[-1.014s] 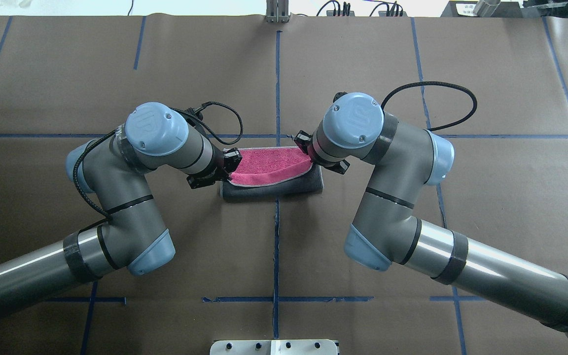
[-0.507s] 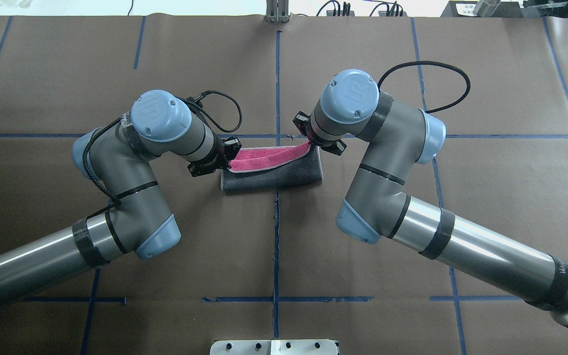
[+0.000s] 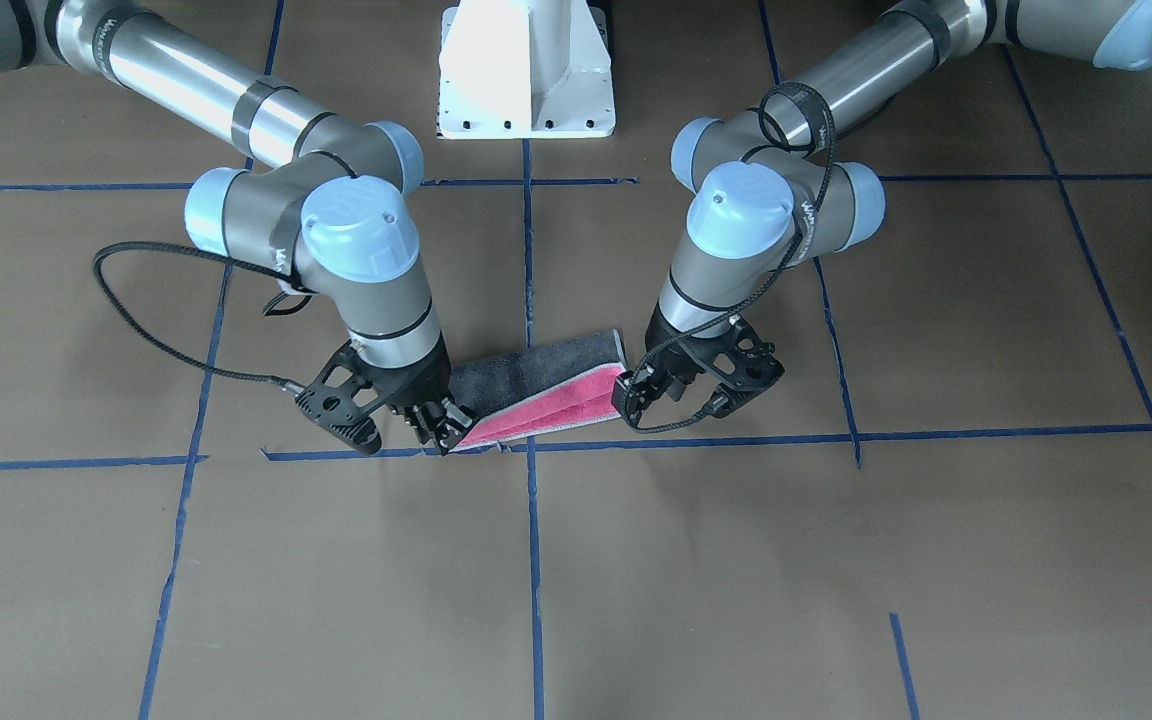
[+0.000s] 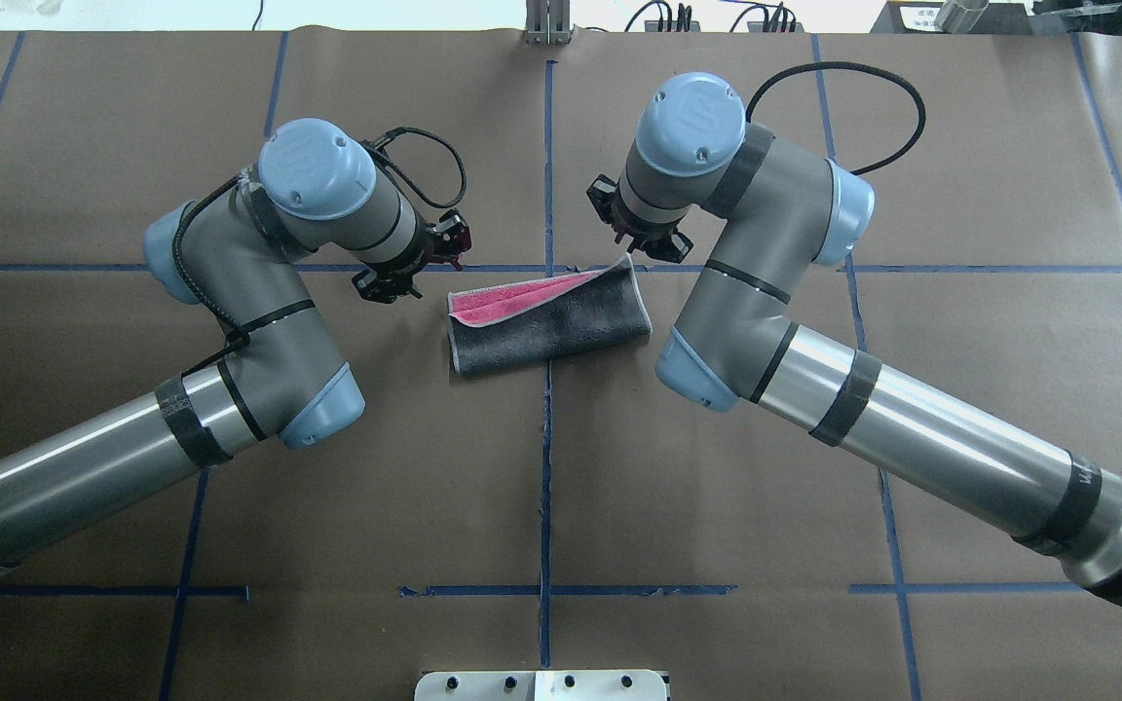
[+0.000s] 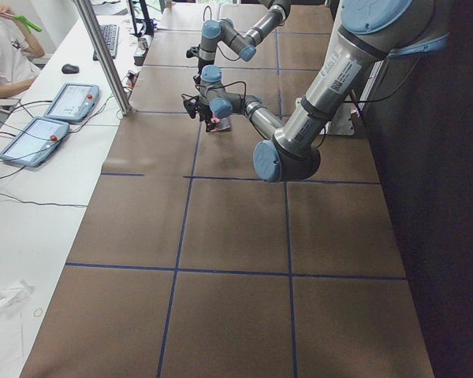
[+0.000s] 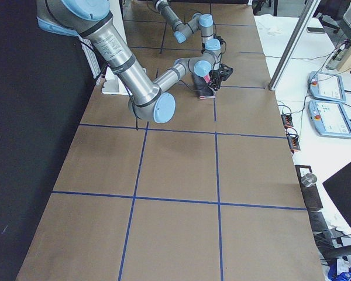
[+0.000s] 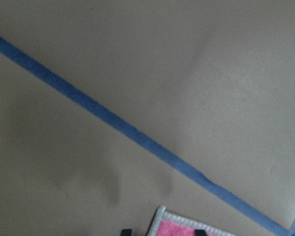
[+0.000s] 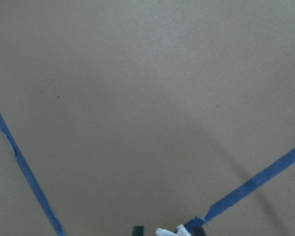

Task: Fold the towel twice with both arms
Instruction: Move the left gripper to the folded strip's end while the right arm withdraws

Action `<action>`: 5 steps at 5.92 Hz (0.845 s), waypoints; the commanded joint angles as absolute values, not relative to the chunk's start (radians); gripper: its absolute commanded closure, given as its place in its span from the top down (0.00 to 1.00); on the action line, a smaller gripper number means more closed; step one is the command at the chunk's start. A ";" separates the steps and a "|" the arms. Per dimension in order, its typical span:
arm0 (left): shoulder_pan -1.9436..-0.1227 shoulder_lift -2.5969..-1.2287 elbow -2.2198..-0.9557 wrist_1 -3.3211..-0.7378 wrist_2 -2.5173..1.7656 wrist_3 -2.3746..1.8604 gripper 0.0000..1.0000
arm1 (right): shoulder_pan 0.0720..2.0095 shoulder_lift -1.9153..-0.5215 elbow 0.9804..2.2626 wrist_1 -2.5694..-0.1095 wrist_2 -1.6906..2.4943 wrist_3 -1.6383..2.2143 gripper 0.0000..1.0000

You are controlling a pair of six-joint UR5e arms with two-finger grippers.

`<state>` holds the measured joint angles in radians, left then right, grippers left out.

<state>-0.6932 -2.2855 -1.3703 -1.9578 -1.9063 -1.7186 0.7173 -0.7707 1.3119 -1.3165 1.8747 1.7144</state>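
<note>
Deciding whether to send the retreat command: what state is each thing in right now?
towel: folded, grey face up, pink strip showing along its far edge.
left hand: open, fingertips straddling one far corner of the towel.
right hand: open, fingertips either side of the other far corner's edging.

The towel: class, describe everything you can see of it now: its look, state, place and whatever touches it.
The towel is a small terry cloth folded over into a long strip, grey face outward, its pink inner face showing in a wedge where the far edges gape, with pale stitched edging. It lies slightly skewed on the brown paper-covered table, across a blue tape line. The left gripper and right gripper sit at its two far corners; neither grips it.
</note>
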 commanded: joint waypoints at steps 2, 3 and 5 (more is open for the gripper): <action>-0.698 -2.283 -1.379 -1.999 -1.925 -1.713 1.00 | 0.787 -0.769 1.285 -1.318 1.955 1.596 1.00; -0.672 -2.280 -1.432 -1.984 -1.946 -1.730 1.00 | 0.819 -0.776 1.289 -1.321 2.004 1.577 1.00; -0.611 -2.278 -1.474 -1.974 -1.973 -1.932 0.99 | 0.894 -0.834 1.327 -1.325 2.122 1.479 1.00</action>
<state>-0.6369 -2.2781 -1.4508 -1.9811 -1.9660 -1.8336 0.8546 -0.8010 1.3035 -1.3233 2.0650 1.5274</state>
